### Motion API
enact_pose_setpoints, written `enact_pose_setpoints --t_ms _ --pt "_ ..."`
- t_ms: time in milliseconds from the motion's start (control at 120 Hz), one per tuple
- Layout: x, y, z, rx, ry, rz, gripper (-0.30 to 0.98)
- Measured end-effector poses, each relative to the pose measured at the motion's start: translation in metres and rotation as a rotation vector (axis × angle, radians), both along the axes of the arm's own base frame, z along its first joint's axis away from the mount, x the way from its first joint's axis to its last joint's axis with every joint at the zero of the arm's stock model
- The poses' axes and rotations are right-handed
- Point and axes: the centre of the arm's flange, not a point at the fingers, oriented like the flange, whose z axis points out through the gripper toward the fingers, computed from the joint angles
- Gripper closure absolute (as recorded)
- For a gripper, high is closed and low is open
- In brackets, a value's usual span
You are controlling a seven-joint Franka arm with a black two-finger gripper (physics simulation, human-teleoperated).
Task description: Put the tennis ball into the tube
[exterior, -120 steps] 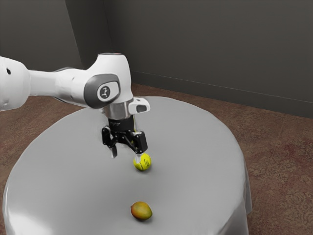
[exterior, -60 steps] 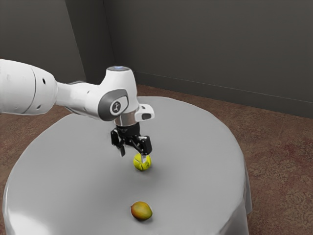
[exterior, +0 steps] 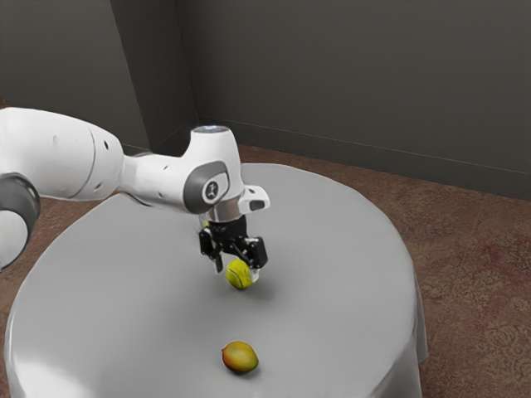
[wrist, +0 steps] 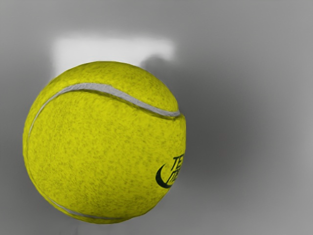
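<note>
The tennis ball [exterior: 240, 274] lies on the cloth-covered counter [exterior: 124, 307], just under the pincer [exterior: 236, 273] and, as the exterior view shows it, in line with the space between its fingertips. The wrist view has the ball close below the hand: bright yellow felt, a pale curved seam running across it, a second strip of seam near its edge, and dark print, partly turned out of sight. The pincer is released, its two fingers spread apart and pointing down. One fingertip overlaps the ball's edge in the exterior view; whether it touches the felt, I cannot tell.

Behind the pincer, beside the hand's upper part, a small bit of something yellow [exterior: 206, 223] peeks out; most of it is hidden, and I cannot tell what it is. On the pincer's side nearer the exterior camera, well apart from both it and the ball, a mango [exterior: 240, 357] of orange and green lies on the counter.

Above the pincer, the white arm [exterior: 158, 179] reaches in from the exterior view's left. The counter is round and draped in grey; beyond it are brown patterned carpet [exterior: 473, 274] and dark walls [exterior: 357, 75].
</note>
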Motion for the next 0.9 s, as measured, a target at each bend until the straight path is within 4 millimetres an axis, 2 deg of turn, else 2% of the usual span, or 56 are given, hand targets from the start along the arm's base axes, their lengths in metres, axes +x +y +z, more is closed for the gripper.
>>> enact_pose_setpoints --t_ms 250,900 --pt "0.011 0.008 -0.010 0.003 0.001 0.006 0.00" --pt "0.026 0.012 -0.034 0.017 0.005 -0.008 0.00"
